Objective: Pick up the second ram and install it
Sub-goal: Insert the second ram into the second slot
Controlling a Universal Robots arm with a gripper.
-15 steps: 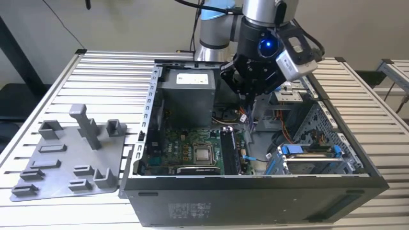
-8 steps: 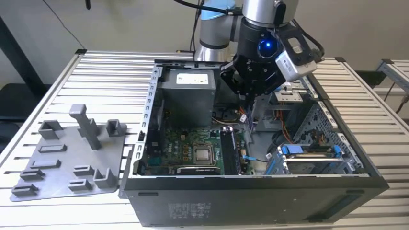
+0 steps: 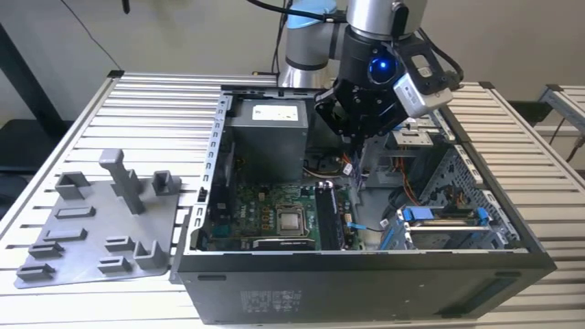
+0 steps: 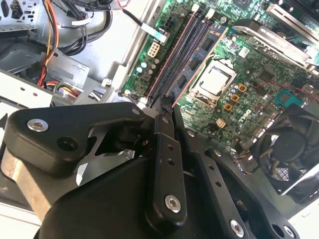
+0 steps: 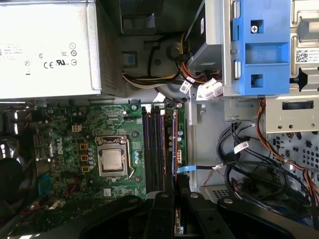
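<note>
My gripper (image 3: pixel 358 147) hangs inside the open computer case (image 3: pixel 196 226), above the long black memory slots (image 3: pixel 327 216) of the green circuit board (image 3: pixel 260 212). Its fingers are closed on the second ram (image 3: pixel 360 170), a thin dark stick hanging edge-on below them and lined up with the slots. In the first wrist view the ram (image 5: pixel 170 144) runs out from the gripper (image 5: pixel 169 195) beside the slots (image 5: pixel 152 149), a little off to their side. In the second wrist view the fingertips (image 4: pixel 160 110) meet over the near end of the slots (image 4: pixel 174 59).
The grey fixture plate (image 3: pixel 92 240) with upright posts lies on the slatted table at the exterior view's left. Inside the case are the grey power supply (image 3: pixel 265 140), the processor socket (image 3: pixel 292 221), loose cable bundles (image 5: pixel 249 164), a blue drive bracket (image 3: pixel 429 214) and a fan (image 4: pixel 291 144).
</note>
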